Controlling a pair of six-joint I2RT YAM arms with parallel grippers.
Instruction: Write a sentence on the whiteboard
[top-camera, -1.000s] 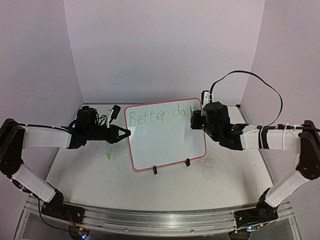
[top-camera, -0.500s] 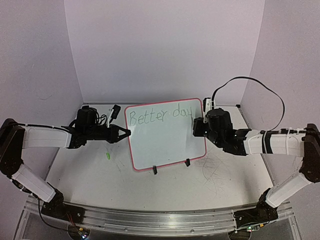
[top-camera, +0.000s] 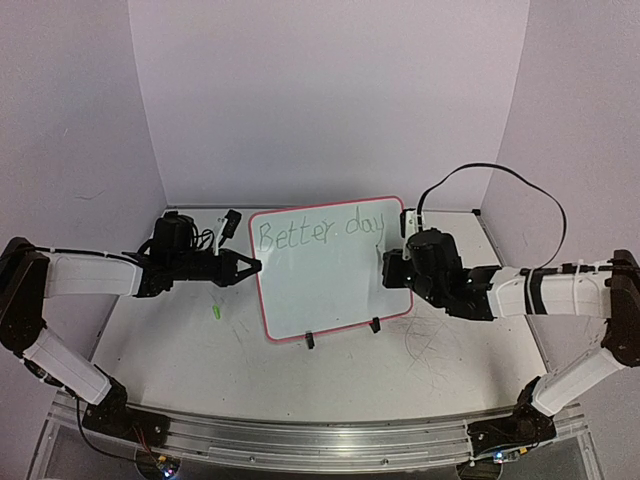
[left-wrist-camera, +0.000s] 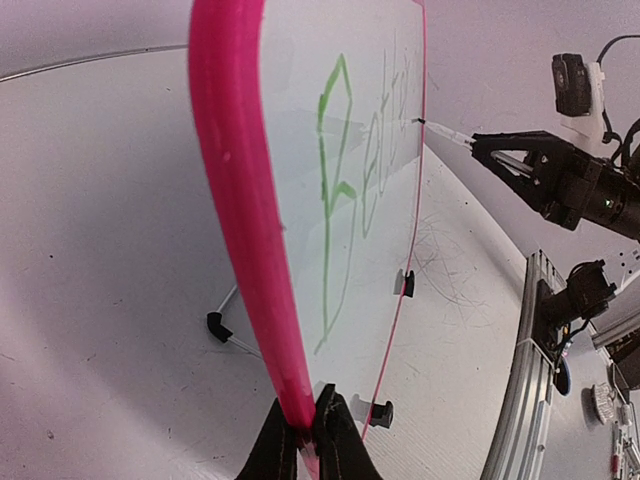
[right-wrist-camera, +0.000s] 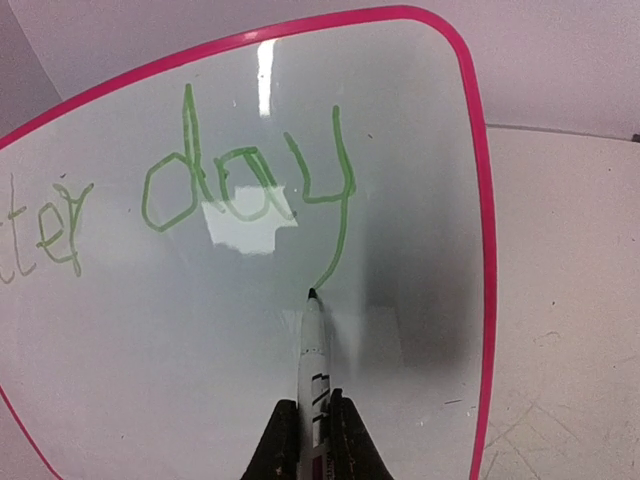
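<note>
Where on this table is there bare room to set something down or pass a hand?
Widest free patch: the table between the feet of the whiteboard and the near rail. Behind the board looks free too. Crowded: the board's left edge, clamped by the left end effector, and its right side, where the right end effector holds the marker.

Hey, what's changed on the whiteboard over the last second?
The right gripper, shut on the marker, moved down the whiteboard, drawing the y's tail; the sentence now reads "Better day". The left gripper stayed clamped on its left rim; the board did not move.
</note>
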